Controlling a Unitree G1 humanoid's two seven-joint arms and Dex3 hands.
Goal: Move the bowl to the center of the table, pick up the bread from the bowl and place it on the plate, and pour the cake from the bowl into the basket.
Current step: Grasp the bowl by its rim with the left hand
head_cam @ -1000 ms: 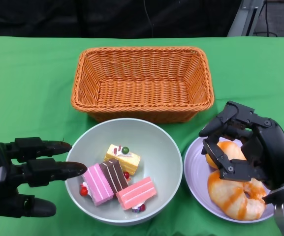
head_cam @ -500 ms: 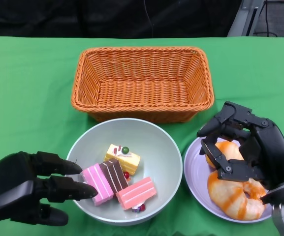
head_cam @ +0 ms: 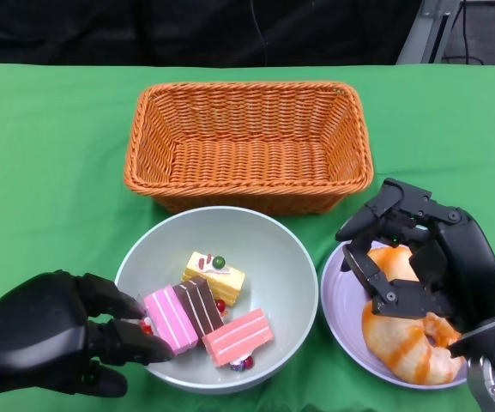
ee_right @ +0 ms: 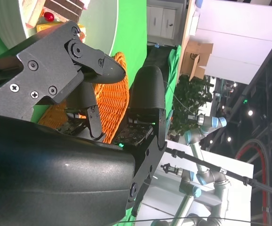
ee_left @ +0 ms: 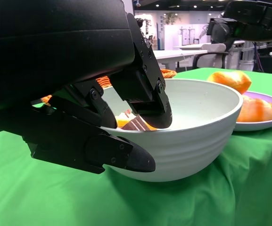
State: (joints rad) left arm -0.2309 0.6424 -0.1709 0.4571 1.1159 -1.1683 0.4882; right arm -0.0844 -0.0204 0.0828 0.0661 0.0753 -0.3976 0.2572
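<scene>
From left to right: the left hand (head_cam: 45, 343) sits at the near-left rim of the pale bowl (head_cam: 268, 245), with upper fingers (ee_left: 147, 101) hooked over the rim on the inside and a lower finger (ee_left: 112, 153) against the outer wall, so it is open around the rim, not yet clasping it. The bowl stands near the middle of the green table (head_cam: 50, 146), just in front of the wicker basket (head_cam: 249, 142), and holds the cake pieces (head_cam: 204, 313): a pink slice, a brown striped slice, a yellow slice and a salmon slice, with small red and green beads among them. To the right, the lilac plate (head_cam: 341, 300) carries the bread (head_cam: 406, 339), two glazed pieces lying one behind the other, so the bread step looks finished. The right hand (head_cam: 427, 266) hovers over the plate with fingers curled and nothing between them. The step in hand is judged to be the pour. To do it well, the rim clasp should be tight before lifting, since a one-sided hold lets a smooth bowl swing; the bowl should be carried over the basket's middle and tipped away slowly, so that the slices slide out rather than bounce over the wicker edge.
</scene>
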